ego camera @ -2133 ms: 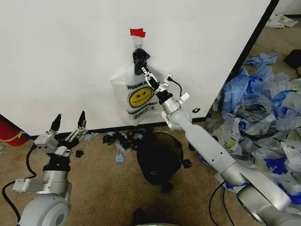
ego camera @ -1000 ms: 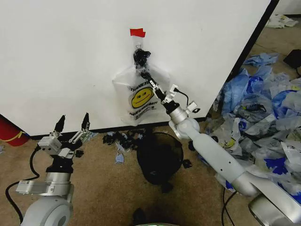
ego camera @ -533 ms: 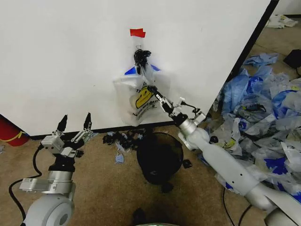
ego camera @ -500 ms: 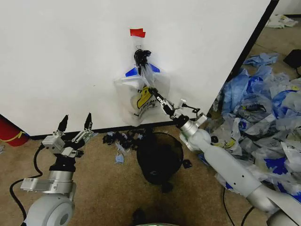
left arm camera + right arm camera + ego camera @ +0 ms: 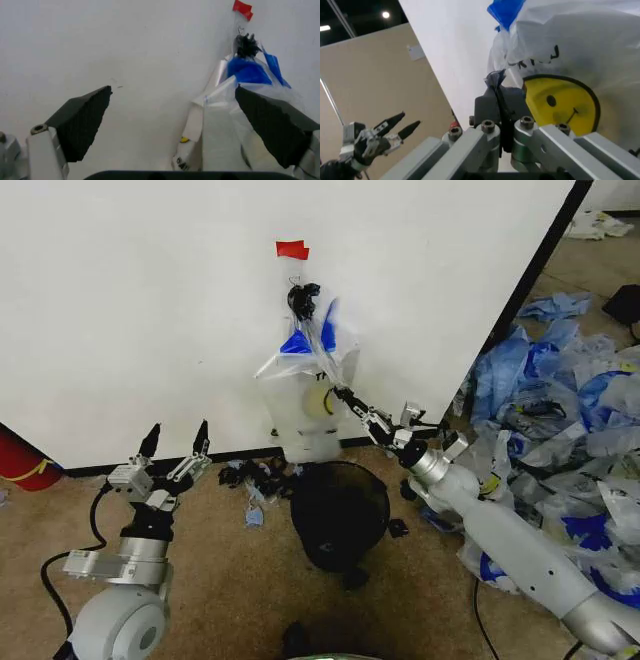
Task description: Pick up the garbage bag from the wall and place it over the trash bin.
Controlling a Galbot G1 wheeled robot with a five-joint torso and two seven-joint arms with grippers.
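Step in hand: the pick. My right tool (image 5: 345, 394) is pinched on a fold of the garbage bag (image 5: 305, 395), which hangs against the wall (image 5: 150, 300) from a dark hook just under the red tape (image 5: 292, 249).

Bag position: not yet off the wall. Blue patch just below the hook; body pulled out toward my right arm; lower edge above the trash bin (image 5: 338, 513), not over it.

Right tool state: narrow, jaws closed with thin plastic between them. Right wrist view confirms it: a dark pinched fold (image 5: 496, 80) sits between the pads, the yellow smiley face (image 5: 560, 105) just beside.

Left tool: low on my left, near the wall's black base strip (image 5: 90, 467), fingers spread wide, holding nothing (image 5: 175, 448).

Next move, my judgement: the bag must come free of the hook before anything else, so lift or draw away from the wall, not down. Thin film may tear or slip. Then the mouth needs opening over the bin's rim; the left tool looks placed to help.

Head view gives: bin directly below the bag, scraps on the floor (image 5: 250, 600), heap of blue bags (image 5: 570, 410) on my right.

Left wrist view gives: the hook and blue patch from the side, above the right-hand one of my open left pads (image 5: 82, 120).

Right wrist view gives: the grip itself, plus my left tool (image 5: 380, 137) far off.
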